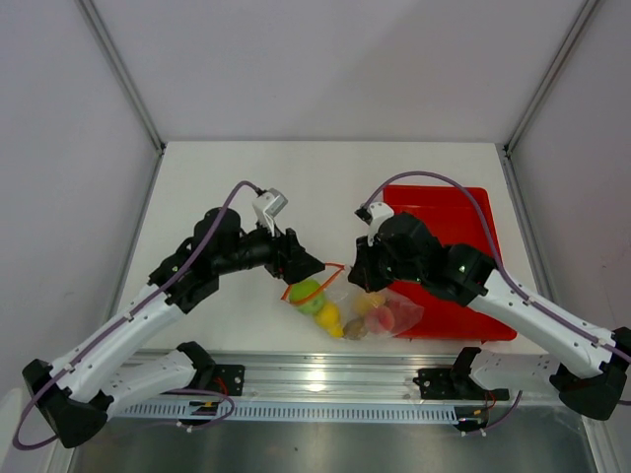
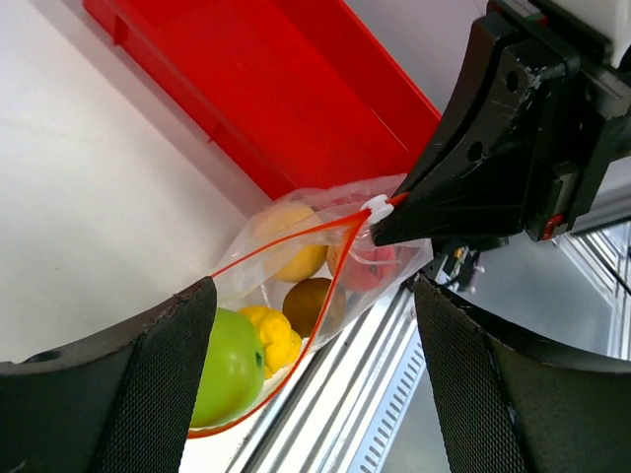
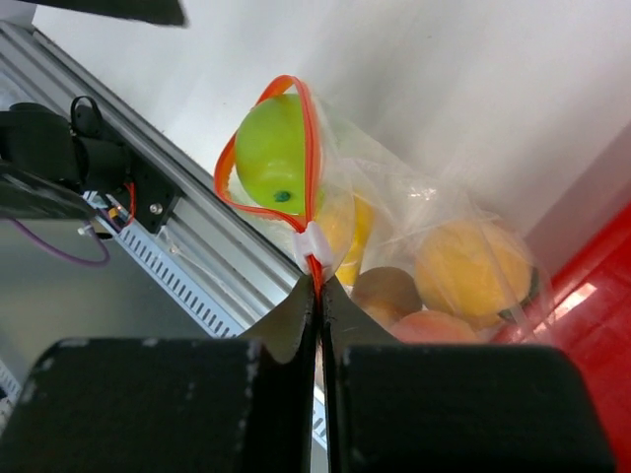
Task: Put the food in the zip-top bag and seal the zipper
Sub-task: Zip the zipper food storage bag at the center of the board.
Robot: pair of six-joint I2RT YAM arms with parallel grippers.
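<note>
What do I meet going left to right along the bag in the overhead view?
Green apple → yellow pear → pink fruit → red tray.

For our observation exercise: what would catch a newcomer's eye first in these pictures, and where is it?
A lime-green apple fills the open orange zipper of the clear bag, front and centre. The right gripper pinches that zipper; a red tray lies to the right.

White matte table [image 1: 325,168] under left claw [image 1: 317,264] and right claw [image 1: 351,270]; pale walls [image 1: 325,59] beyond; metal corner posts [image 1: 123,79] flanking; aluminium rail [image 1: 325,376] nearside.
</note>
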